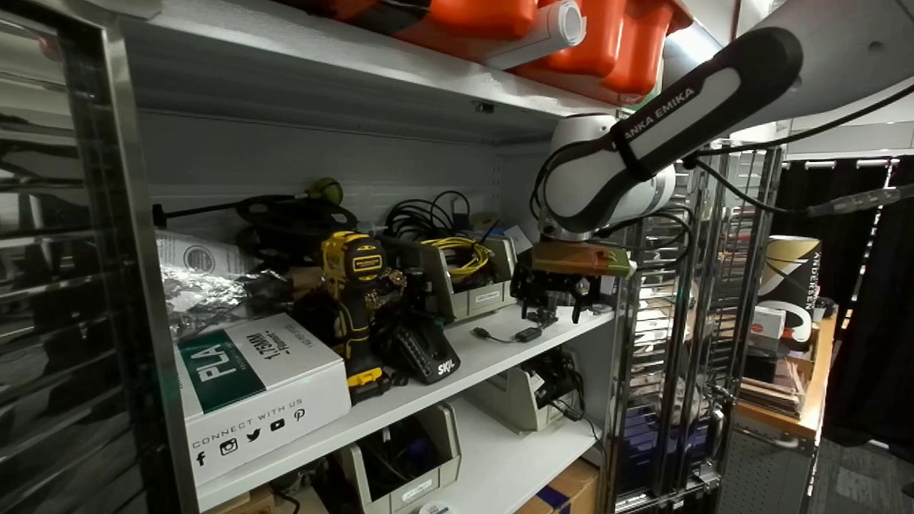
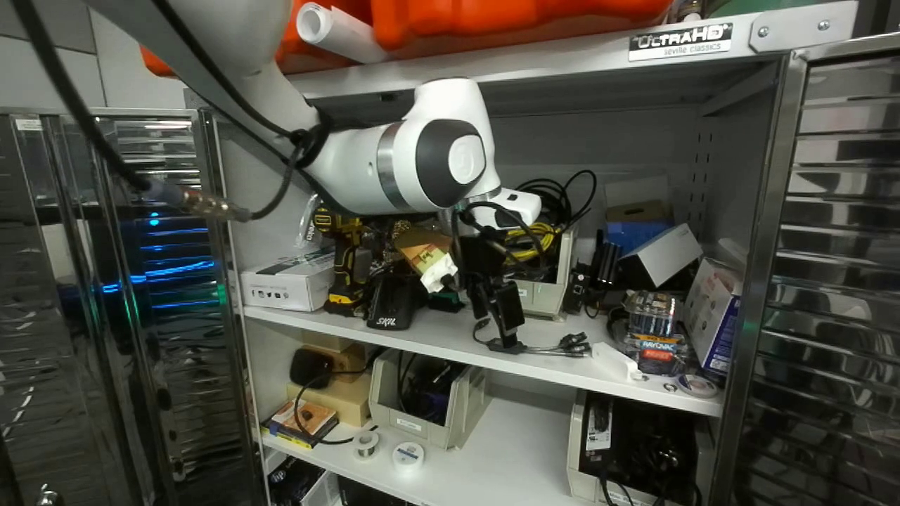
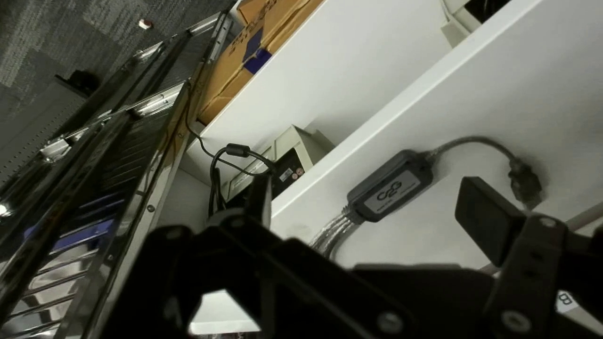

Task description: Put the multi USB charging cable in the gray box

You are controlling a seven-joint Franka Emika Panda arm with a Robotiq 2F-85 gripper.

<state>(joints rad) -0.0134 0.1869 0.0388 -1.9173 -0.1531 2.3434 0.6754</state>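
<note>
The multi USB charging cable lies on the white shelf, its dark C2G block (image 3: pixel 391 186) between my fingers in the wrist view. The cable (image 1: pixel 528 334) shows in both exterior views (image 2: pixel 506 346), with several plug ends to one side and a single plug on the other. My gripper (image 3: pixel 377 207) is open and empty, just above the cable (image 1: pixel 551 314), beside its block in an exterior view (image 2: pixel 496 309). The gray box (image 1: pixel 485 298) stands behind on the same shelf, holding yellow and black cables; it also shows in an exterior view (image 2: pixel 548 299), partly behind the gripper.
A yellow-and-black drill (image 1: pixel 357 314), Skil charger (image 1: pixel 421 350) and white-and-green carton (image 1: pixel 264 385) stand along the shelf. A white block (image 2: pixel 615 362) and battery packs (image 2: pixel 657 330) lie past the cable. More gray bins (image 2: pixel 422 425) are below. An upper shelf (image 1: pixel 343 57) hangs overhead.
</note>
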